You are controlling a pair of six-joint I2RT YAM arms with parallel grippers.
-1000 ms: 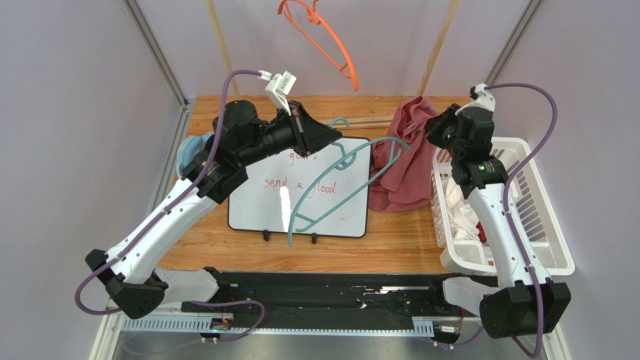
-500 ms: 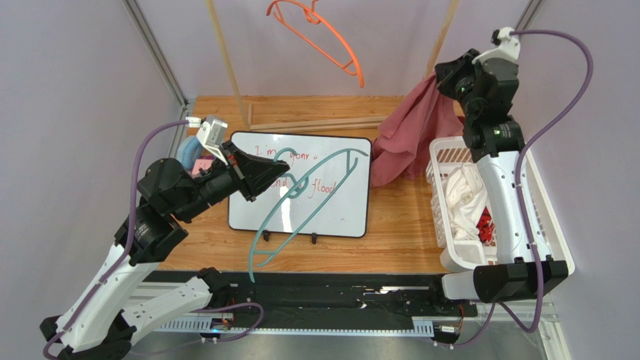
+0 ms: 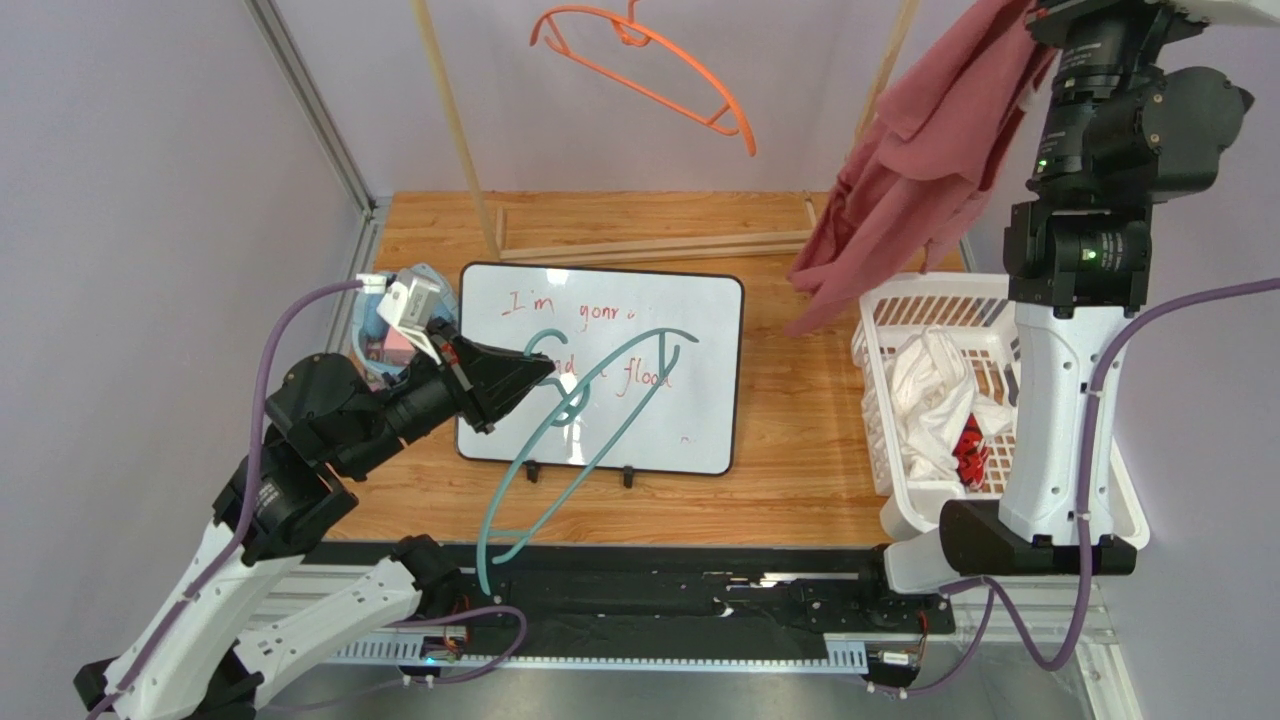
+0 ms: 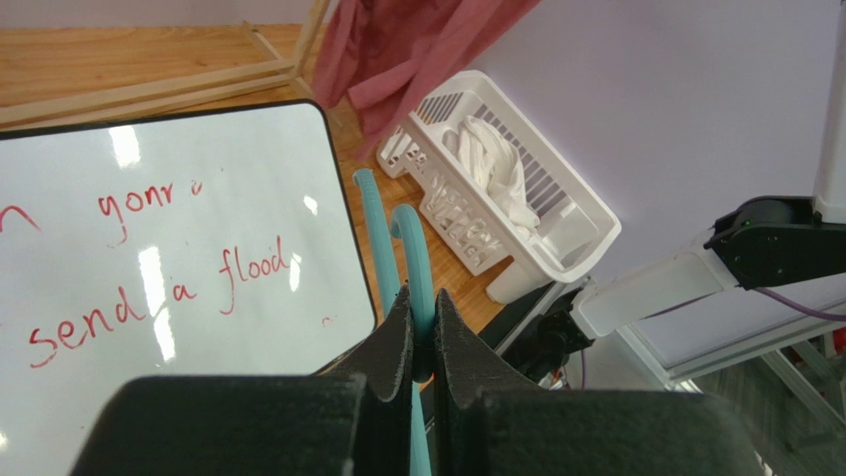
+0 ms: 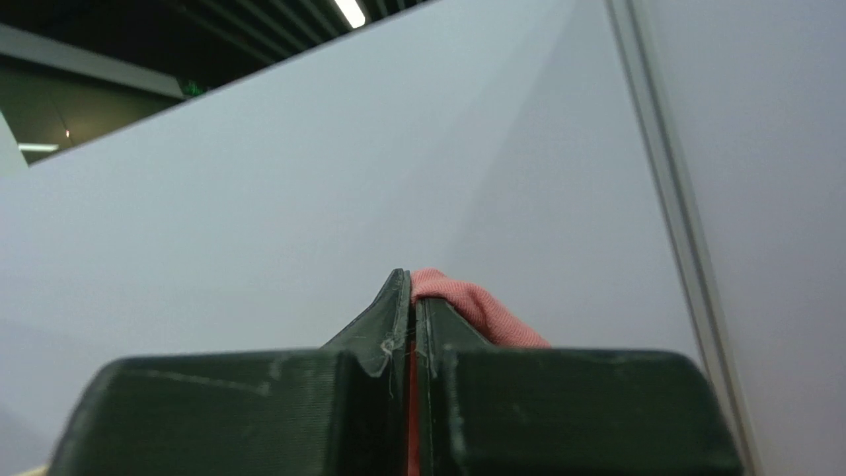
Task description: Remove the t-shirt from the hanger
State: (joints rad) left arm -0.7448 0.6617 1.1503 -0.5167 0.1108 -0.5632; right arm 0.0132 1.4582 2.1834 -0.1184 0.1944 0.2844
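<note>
Your left gripper (image 4: 422, 297) has its fingers pressed shut on the teal hanger (image 4: 415, 248), with only the hanger's rod between them. The hanger is bare. It hangs tilted over the whiteboard (image 3: 684, 405), its hook close to the gripper and its long arm running down toward the near edge of the wooden table (image 3: 796, 450).

Your right gripper (image 5: 410, 288) is raised high at the far right, and its fingers are closed on a fold of the red t-shirt (image 3: 932, 135). In the right wrist view a little red cloth bulges out beside the fingertips. The t-shirt is off the teal hanger and well apart from it. It drapes down from the right gripper, and its lowest point hangs above the table, just left of the far end of the white basket (image 3: 1112, 518).

That basket sits at the table's right side and holds a crumpled white cloth (image 3: 932, 393). An orange hanger (image 3: 661, 68) hangs at the back, above the table.
</note>
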